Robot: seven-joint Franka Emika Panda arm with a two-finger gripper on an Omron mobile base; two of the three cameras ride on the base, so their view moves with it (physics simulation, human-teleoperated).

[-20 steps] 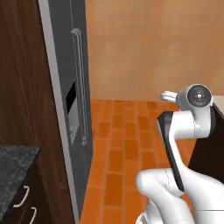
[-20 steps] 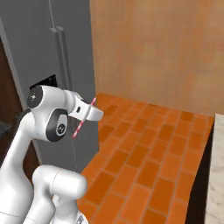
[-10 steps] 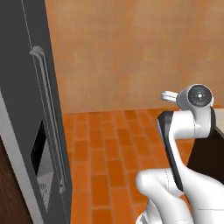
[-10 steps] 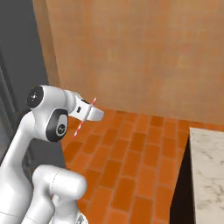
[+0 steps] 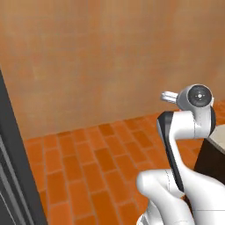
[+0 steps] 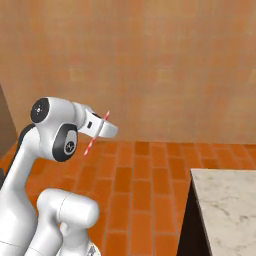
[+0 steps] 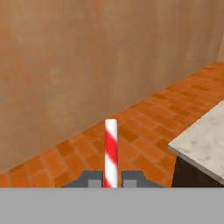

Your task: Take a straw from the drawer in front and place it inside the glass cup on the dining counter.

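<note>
From the left base view, the white arm's gripper (image 5: 168, 96) pokes out beside its round wrist, too small to judge. From the right, the thin red-and-white striped straw (image 6: 96, 133) slants through the gripper (image 6: 102, 129), above orange brick floor (image 6: 140, 175), near the cream marbled dining counter (image 6: 225, 210). Along the hand, both dark fingertips (image 7: 133, 177) pinch the straw (image 7: 111, 151) upright.

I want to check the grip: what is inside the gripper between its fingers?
The gripper is shut on the straw, whose red and white striped length rises between the fingers. The straw's lower end is hidden at the bottom of the hand view.
</note>
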